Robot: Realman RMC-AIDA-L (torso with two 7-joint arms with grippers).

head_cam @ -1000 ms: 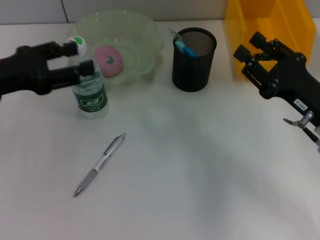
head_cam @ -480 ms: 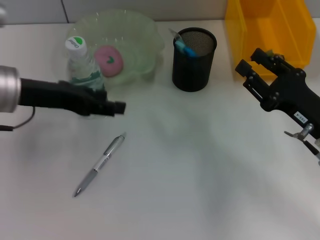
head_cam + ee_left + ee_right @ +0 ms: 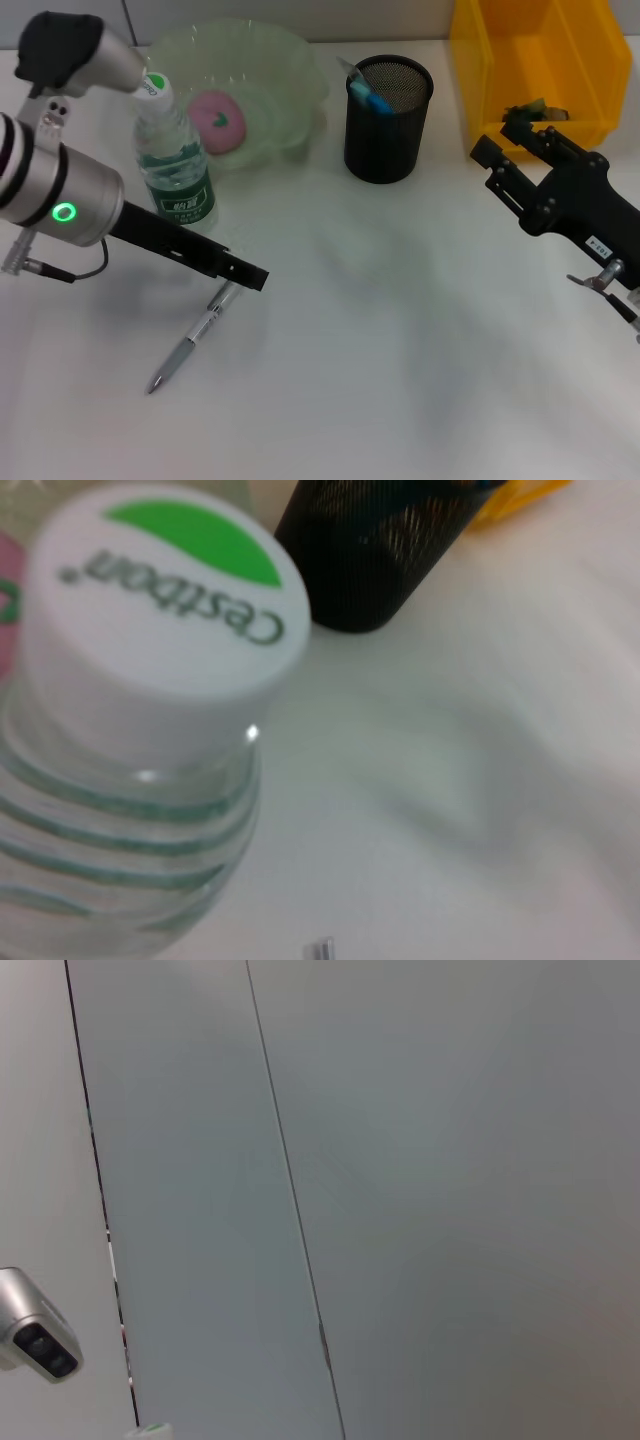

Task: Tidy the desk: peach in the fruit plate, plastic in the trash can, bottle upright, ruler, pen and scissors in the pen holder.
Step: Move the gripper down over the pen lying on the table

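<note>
The pen (image 3: 192, 338) lies slanted on the white desk (image 3: 400, 330). My left gripper (image 3: 250, 277) reaches down from the silver arm and hangs right at the pen's upper end. The clear bottle (image 3: 176, 165) stands upright with its white-and-green cap (image 3: 165, 610) beside the fruit plate (image 3: 285, 60). The pink peach (image 3: 218, 120) rests in that plate. The black mesh pen holder (image 3: 388, 125) has a blue-handled item (image 3: 370, 96) sticking out. My right gripper (image 3: 505, 140) hovers open in front of the yellow trash can (image 3: 530, 50).
Something dark and crumpled (image 3: 528, 110) lies in the yellow bin's front opening. The left wrist view shows the pen holder (image 3: 370, 550) beyond the bottle. The right wrist view shows mostly grey wall panels.
My left gripper has moved away from the bottle, which stays upright, and has swung forward and down to the pen's upper end. The right arm has drifted slightly toward the front.
</note>
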